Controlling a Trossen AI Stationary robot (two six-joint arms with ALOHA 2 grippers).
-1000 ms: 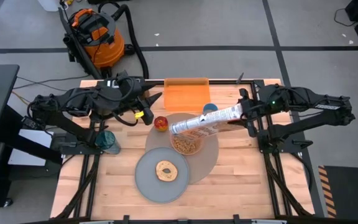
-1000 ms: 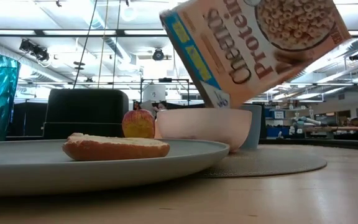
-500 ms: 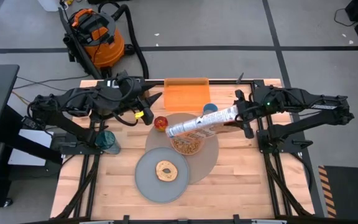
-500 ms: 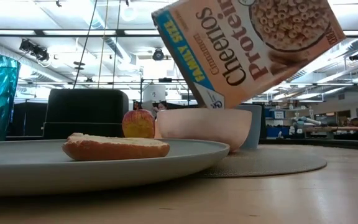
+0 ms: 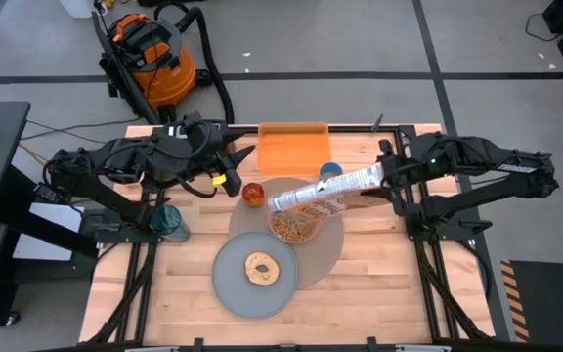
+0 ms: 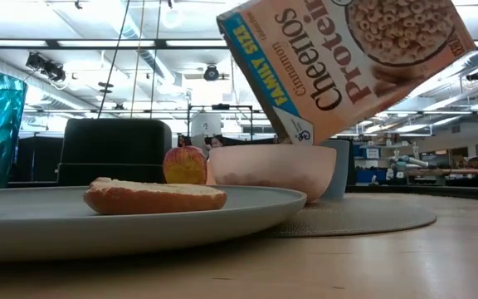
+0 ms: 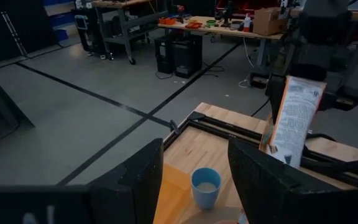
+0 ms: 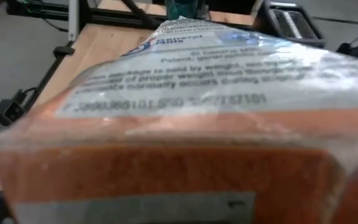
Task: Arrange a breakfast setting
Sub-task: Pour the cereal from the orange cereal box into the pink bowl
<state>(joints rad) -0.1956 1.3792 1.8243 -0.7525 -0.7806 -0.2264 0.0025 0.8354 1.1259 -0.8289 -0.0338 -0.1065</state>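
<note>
Right gripper (image 5: 384,178) was clamped on the base end of a cereal box (image 5: 323,191), box tipped mouth-down over the pink bowl (image 5: 294,226), bowl had cereal in it and sat on the round mat (image 5: 330,249). Bagel (image 5: 260,268) lay on the grey plate (image 5: 228,284), plate overlapping the mat's front-left edge. Apple (image 5: 253,194) at the mat's back-left edge, blue cup (image 5: 330,171) behind the mat. Left gripper (image 5: 235,168) hung near the apple, fingers (image 7: 145,180) part open, holding nothing
</note>
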